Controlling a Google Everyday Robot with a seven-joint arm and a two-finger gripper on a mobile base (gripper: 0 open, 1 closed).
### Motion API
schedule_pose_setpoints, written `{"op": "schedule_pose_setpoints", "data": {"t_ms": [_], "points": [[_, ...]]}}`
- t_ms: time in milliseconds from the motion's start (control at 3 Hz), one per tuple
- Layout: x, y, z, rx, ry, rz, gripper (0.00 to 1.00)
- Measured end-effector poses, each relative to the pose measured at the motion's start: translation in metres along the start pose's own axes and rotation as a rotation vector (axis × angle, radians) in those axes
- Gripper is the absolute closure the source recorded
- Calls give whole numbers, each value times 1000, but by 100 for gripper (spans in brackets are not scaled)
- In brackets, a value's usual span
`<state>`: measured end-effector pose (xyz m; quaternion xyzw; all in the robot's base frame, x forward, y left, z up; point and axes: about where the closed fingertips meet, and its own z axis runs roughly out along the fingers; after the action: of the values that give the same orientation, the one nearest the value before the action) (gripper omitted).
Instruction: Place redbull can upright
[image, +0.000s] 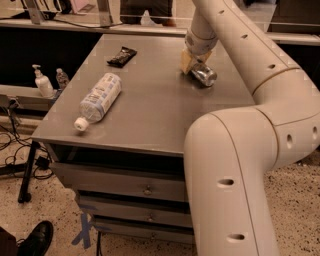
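The gripper (193, 64) hangs low over the table's (150, 117) far side, with the redbull can (204, 76) just beside it. To its left the table is open as far as the wrapper (122, 56) and bottle (100, 97).

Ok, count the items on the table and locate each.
3: the water bottle lying front left, the black wrapper at the back, the redbull can far right, at the claw. The arm may hide others.

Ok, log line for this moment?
gripper: at can, far right of table | can: tipped over, not upright | bottle: lying front left | wrapper: back left
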<state>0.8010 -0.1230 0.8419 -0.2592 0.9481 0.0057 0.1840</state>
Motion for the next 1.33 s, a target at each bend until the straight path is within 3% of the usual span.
{"op": "schedule_pose_setpoints", "data": {"t_ms": [333,667,1000,1333], "points": [[-11,-1,-23,13,-42,-23,87],[-19,0,-56,-18,-139,-23,100],[-18,1,-92,-85,-277,-2,100],[-5,5,-114,-202,-441,33,100]]}}
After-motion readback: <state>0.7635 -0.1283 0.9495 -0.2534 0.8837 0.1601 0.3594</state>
